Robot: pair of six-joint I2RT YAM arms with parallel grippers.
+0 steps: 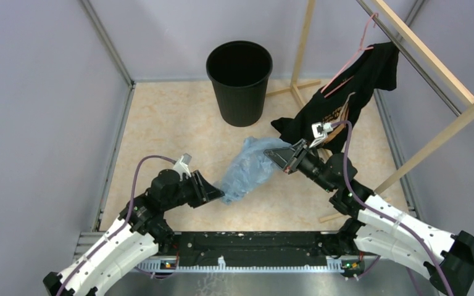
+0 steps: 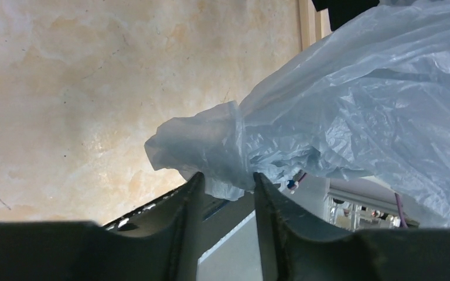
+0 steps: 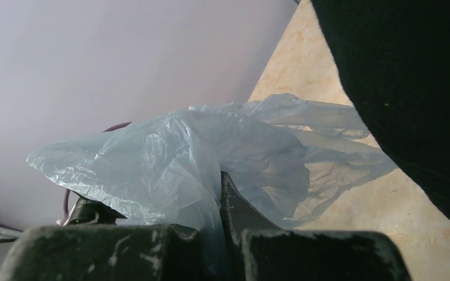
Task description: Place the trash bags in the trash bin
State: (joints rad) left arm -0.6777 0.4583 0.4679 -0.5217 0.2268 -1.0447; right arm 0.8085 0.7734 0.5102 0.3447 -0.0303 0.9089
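Note:
A crumpled pale blue trash bag (image 1: 250,168) is stretched between my two grippers, in front of the trash bin (image 1: 239,80), a round black wastebasket standing open at the back middle of the floor. My left gripper (image 1: 217,192) is closing on the bag's bunched lower end; in the left wrist view the bag (image 2: 351,99) narrows between the fingertips of that gripper (image 2: 227,177). My right gripper (image 1: 279,155) is shut on the bag's upper end. In the right wrist view the film of the bag (image 3: 170,158) drapes over that gripper (image 3: 215,182) and hides one finger.
A black T-shirt (image 1: 352,92) on a pink hanger hangs from a wooden rack (image 1: 444,74) at the right, just behind my right gripper; it fills the right of the right wrist view (image 3: 410,88). Grey walls enclose the beige floor (image 1: 160,129).

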